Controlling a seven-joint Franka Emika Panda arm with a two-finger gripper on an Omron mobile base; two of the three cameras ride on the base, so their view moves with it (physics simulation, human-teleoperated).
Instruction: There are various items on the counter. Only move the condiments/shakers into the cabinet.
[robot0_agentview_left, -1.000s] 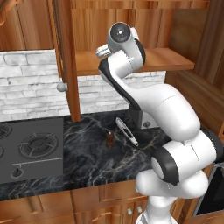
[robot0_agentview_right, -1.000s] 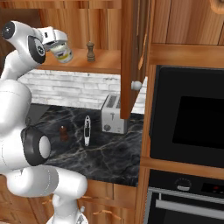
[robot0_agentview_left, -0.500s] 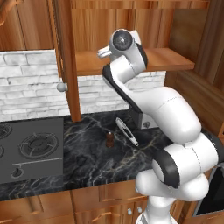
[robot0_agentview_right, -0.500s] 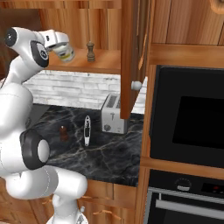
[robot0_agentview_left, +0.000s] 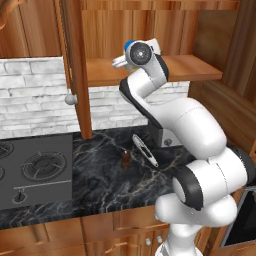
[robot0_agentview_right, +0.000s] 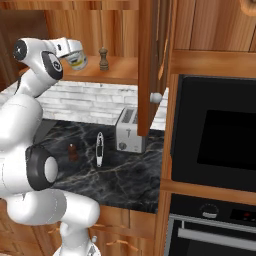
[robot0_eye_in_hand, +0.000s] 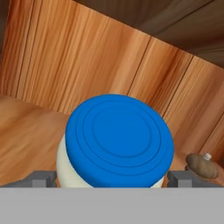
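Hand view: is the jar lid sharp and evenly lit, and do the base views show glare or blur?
Hand view: the blue lid is crisp, flatly lit, without glare; the shaker beside it looks softer. Base views: both sharp, and the counter shows pale veins, no hotspots.

No legible text, brand, number or sign appears anywhere in this kitchen. The jar (robot0_agentview_right: 77, 61) carries a pale label too blurred to read, its blue lid (robot0_eye_in_hand: 119, 138) is plain ridged rings, and small red marks on the oven panel (robot0_agentview_right: 240, 215) cannot be made out.
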